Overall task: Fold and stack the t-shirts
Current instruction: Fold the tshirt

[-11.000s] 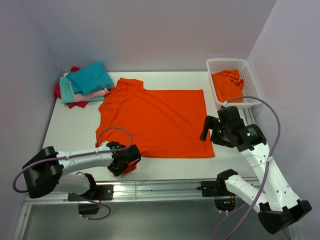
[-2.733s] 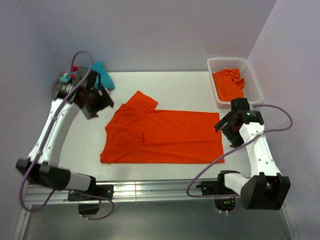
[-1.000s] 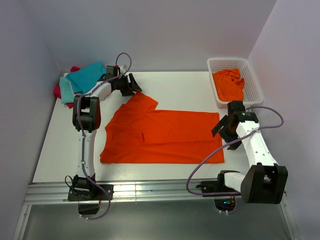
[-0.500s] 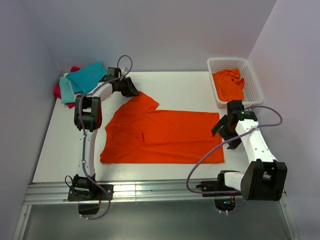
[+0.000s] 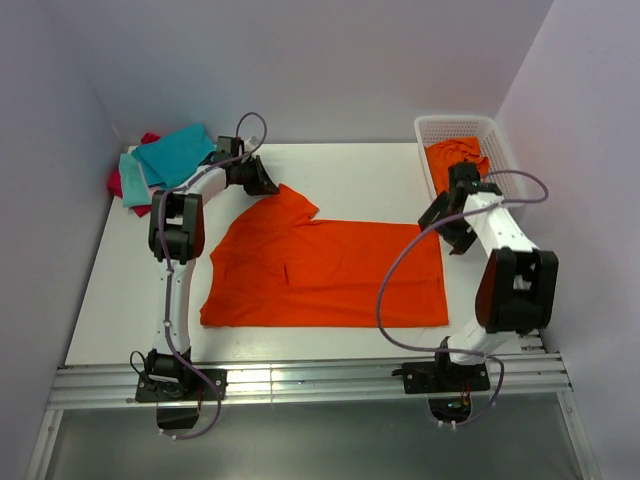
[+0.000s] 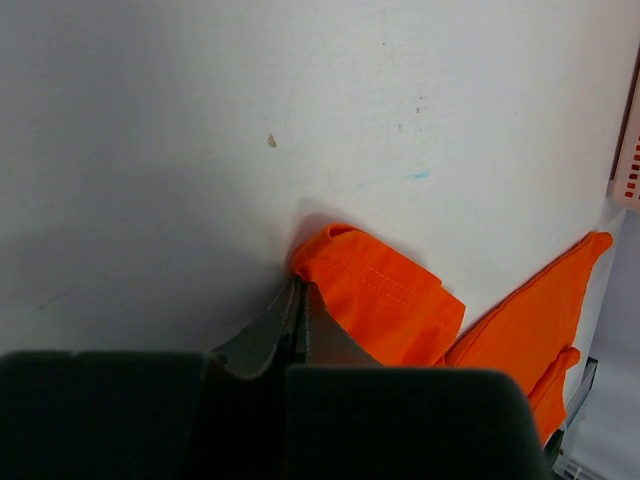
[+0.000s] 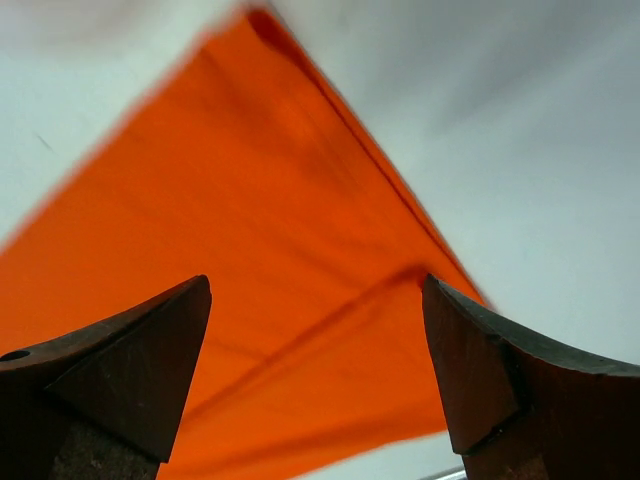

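A bright orange t-shirt (image 5: 320,270) lies folded in half in the middle of the table, one sleeve (image 5: 290,205) sticking out toward the far left. My left gripper (image 5: 268,184) is at that sleeve's tip. In the left wrist view its jaws (image 6: 298,298) are pressed together at the raised hem of the sleeve (image 6: 385,300). My right gripper (image 5: 441,216) is open above the shirt's far right corner. In the right wrist view the fingers (image 7: 150,360) stand wide apart over the orange fabric (image 7: 260,250).
Folded teal (image 5: 180,153), pale pink (image 5: 150,186) and crimson (image 5: 122,184) t-shirts are stacked at the far left. A white lattice basket (image 5: 505,160) at the far right holds another crumpled orange t-shirt (image 5: 452,161). Walls close in on three sides.
My right gripper has moved away from me along the shirt's right edge to its far corner. My left gripper has moved to the sleeve tip.
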